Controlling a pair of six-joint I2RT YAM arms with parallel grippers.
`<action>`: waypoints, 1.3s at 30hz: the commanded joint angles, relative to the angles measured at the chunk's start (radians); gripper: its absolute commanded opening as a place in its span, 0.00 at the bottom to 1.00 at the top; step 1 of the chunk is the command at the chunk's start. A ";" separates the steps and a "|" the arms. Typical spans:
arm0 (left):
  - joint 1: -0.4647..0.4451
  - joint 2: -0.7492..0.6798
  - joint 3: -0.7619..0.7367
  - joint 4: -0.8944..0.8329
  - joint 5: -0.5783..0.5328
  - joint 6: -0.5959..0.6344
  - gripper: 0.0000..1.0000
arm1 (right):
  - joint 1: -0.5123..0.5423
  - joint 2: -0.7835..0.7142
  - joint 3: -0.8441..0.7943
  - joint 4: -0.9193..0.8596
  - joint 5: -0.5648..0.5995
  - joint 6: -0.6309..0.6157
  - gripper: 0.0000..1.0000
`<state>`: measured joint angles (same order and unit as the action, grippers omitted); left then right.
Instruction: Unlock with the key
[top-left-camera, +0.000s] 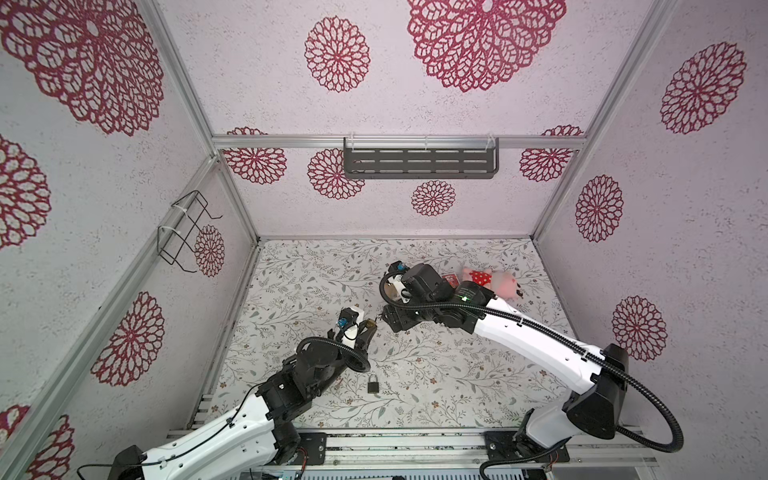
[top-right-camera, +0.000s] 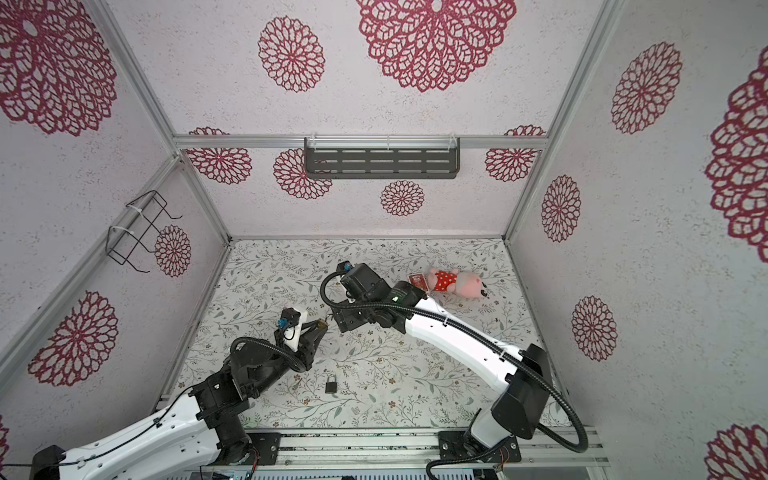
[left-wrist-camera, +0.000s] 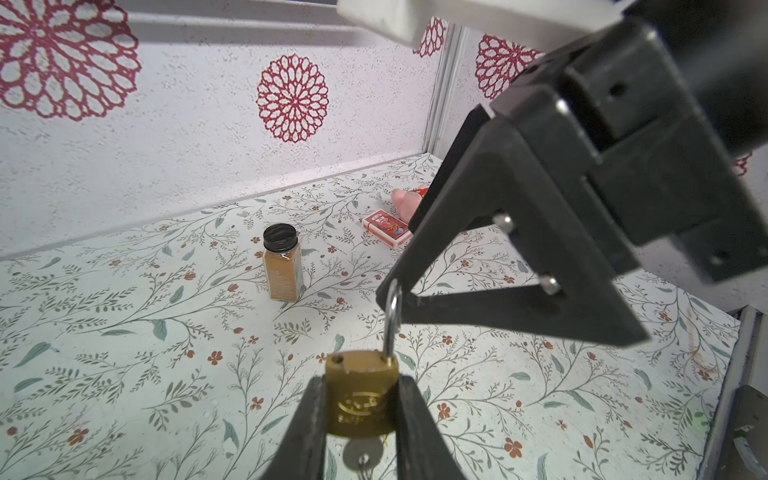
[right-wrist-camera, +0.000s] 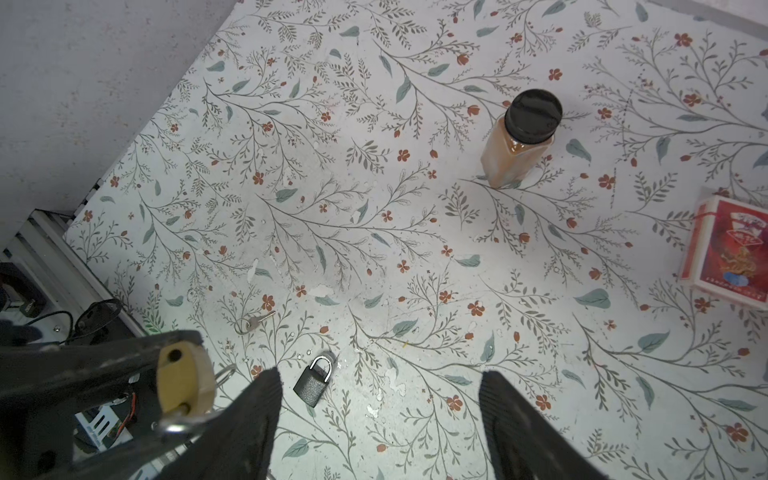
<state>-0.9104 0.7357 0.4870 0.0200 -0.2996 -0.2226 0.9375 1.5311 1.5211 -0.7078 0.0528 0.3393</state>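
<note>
My left gripper (left-wrist-camera: 360, 386) is shut on the body of a brass padlock (left-wrist-camera: 360, 395), held above the table. A silver key (left-wrist-camera: 362, 455) sticks out of the padlock's underside. Its shackle (left-wrist-camera: 392, 320) stands raised, with one hole in the body bare. The shackle's curve rests against a fingertip (left-wrist-camera: 392, 286) of my right gripper (right-wrist-camera: 378, 386), which is open with nothing between its fingers. In both top views the two grippers meet mid-table, left (top-left-camera: 368, 328) and right (top-left-camera: 384, 318), with the brass padlock (top-right-camera: 320, 324) between them.
A black padlock (top-left-camera: 373, 383) (right-wrist-camera: 313, 381) lies shut on the table, with a loose key (right-wrist-camera: 253, 322) near it. A spice jar (right-wrist-camera: 521, 137), a red card box (right-wrist-camera: 731, 253) and a pink plush toy (top-left-camera: 494, 282) sit farther back. A shelf (top-left-camera: 419, 160) hangs on the back wall.
</note>
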 joint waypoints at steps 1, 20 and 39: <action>0.006 0.001 -0.005 0.042 0.019 0.034 0.00 | -0.026 -0.054 0.024 0.014 0.019 -0.025 0.79; 0.007 -0.003 -0.011 0.108 0.063 0.039 0.00 | -0.073 -0.008 0.018 0.051 -0.224 -0.135 0.80; 0.015 0.011 -0.001 0.069 -0.049 -0.006 0.00 | -0.094 -0.084 -0.072 0.085 -0.153 -0.065 0.81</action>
<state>-0.9089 0.7483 0.4789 0.0891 -0.2970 -0.2131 0.8562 1.5108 1.4693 -0.6273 -0.1646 0.2386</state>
